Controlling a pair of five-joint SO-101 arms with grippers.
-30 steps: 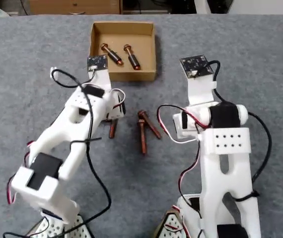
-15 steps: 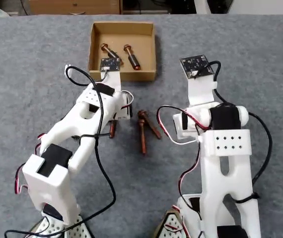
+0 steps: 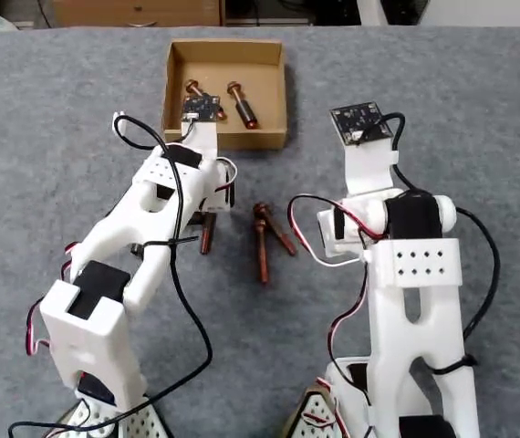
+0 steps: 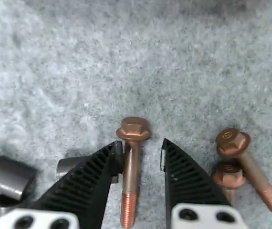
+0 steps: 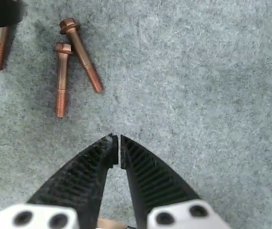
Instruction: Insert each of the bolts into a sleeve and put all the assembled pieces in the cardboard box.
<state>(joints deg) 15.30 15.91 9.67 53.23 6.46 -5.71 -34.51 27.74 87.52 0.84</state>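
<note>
Cardboard box (image 3: 228, 140), high view: holds two assembled pieces (image 3: 242, 103); a pair of loose bolts (image 3: 267, 233) lies on the grey mat (image 3: 59, 109) between the arms. Left wrist view: left gripper (image 4: 141, 155) stands narrowly parted astride a copper bolt (image 4: 131, 167), with sleeves (image 4: 5, 174) just beside. The bolt is likely light, rigid and apt to roll; the plain mid-shank offers the best hold. Right wrist view: right gripper (image 5: 116, 143) is nearly closed and empty.

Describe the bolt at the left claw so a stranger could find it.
On the grey table, look just in front of the cardboard box, towards the arms. A copper bolt lies alone inside the open left claw; the other two loose bolts touch at their heads, beside it.
</note>
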